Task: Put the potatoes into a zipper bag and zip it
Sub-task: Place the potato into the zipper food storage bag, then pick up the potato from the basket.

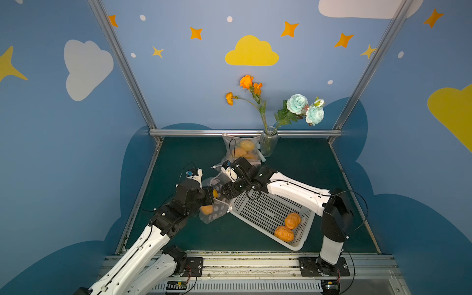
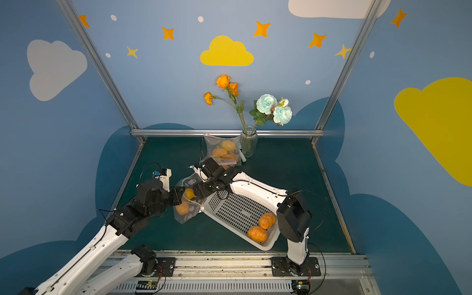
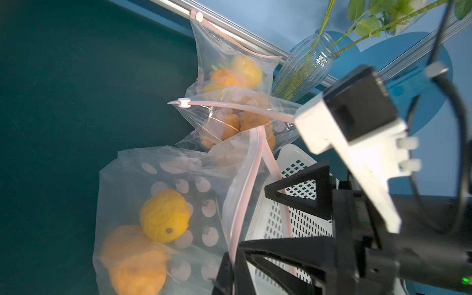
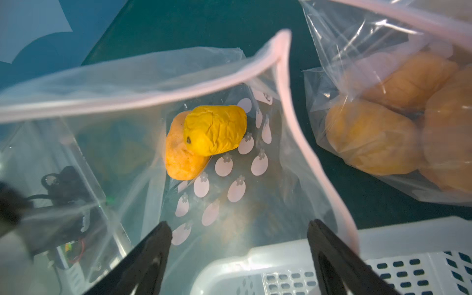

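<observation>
A clear zipper bag (image 4: 127, 84) with a pink zip rim stands open beside the basket. Inside it a wrinkled yellow potato (image 4: 215, 130) rests on an orange potato (image 4: 178, 158); both also show in the left wrist view, the yellow potato (image 3: 164, 214) above the orange potato (image 3: 132, 260). My left gripper (image 3: 233, 258) is shut on the bag's pink rim (image 3: 245, 194), holding the mouth up. My right gripper (image 4: 238, 224) hangs open over the bag's mouth with nothing between its fingers. Two more orange potatoes (image 1: 292, 221) (image 1: 284, 233) lie in the white basket (image 1: 293, 246).
Two filled zipper bags of potatoes (image 1: 242, 150) (image 3: 237, 122) sit at the back, against a glass vase (image 1: 268, 143) with flowers. The perforated basket's corner (image 4: 281, 255) lies directly under my right gripper. A metal rail (image 1: 245, 132) edges the back of the green table.
</observation>
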Robot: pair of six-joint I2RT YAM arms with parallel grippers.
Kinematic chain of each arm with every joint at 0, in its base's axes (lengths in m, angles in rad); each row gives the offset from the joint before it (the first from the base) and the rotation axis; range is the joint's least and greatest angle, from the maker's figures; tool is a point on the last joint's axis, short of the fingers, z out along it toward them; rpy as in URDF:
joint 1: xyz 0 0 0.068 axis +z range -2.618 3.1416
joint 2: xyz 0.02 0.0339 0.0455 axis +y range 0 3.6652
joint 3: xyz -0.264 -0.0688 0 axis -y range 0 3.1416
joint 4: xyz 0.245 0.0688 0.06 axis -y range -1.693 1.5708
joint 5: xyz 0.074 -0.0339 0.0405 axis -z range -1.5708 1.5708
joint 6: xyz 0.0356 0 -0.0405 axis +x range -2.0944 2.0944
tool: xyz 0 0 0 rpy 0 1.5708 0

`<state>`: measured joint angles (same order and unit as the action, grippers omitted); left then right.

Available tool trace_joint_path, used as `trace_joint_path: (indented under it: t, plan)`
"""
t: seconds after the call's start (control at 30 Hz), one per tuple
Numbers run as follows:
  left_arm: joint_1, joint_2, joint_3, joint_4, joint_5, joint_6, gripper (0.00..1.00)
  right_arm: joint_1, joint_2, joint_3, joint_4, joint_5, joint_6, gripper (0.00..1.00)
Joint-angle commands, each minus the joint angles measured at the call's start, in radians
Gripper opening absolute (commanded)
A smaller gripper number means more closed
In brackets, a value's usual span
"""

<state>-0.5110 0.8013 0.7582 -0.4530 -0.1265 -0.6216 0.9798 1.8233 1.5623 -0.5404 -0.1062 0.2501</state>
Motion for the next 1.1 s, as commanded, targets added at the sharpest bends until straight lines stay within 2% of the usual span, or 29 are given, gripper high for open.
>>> trace_joint_path:
  t: [0.0, 0.13, 0.23, 0.37, 0.47, 0.63, 0.7, 0.8, 0.93, 1.07]
  plan:
    - [-0.001, 0.014, 0.014, 0.019, 0.006, 0.002, 0.03, -0.002, -0.105, -0.043, 0.047, -0.01, -0.004, 0.87]
    - [-0.001, 0.025, 0.015, 0.013, -0.019, -0.002, 0.03, -0.006, -0.212, -0.118, 0.065, 0.051, 0.02, 0.86]
    - [-0.001, 0.023, 0.023, -0.008, -0.04, -0.007, 0.03, -0.009, -0.32, -0.224, 0.12, 0.193, 0.118, 0.86]
    - [-0.001, 0.012, 0.016, -0.015, -0.069, -0.016, 0.03, -0.014, -0.472, -0.433, 0.326, 0.301, 0.139, 0.88]
    - [-0.001, 0.019, 0.016, -0.017, -0.07, -0.018, 0.03, -0.02, -0.548, -0.503, 0.331, 0.399, 0.208, 0.88]
    - [-0.001, 0.033, 0.017, -0.018, -0.067, -0.021, 0.03, -0.036, -0.622, -0.556, 0.246, 0.527, 0.33, 0.89]
    - [-0.001, 0.032, 0.018, -0.021, -0.068, -0.024, 0.03, -0.042, -0.638, -0.592, 0.214, 0.614, 0.384, 0.89]
    - [-0.001, 0.025, 0.019, -0.03, -0.069, -0.025, 0.03, -0.075, -0.642, -0.609, 0.08, 0.7, 0.512, 0.89]
    - [-0.001, 0.001, 0.004, -0.029, -0.085, -0.029, 0.03, -0.129, -0.622, -0.618, -0.131, 0.705, 0.709, 0.89]
    - [-0.001, -0.011, -0.002, -0.034, -0.093, -0.034, 0.03, -0.147, -0.601, -0.703, -0.199, 0.63, 0.784, 0.88]
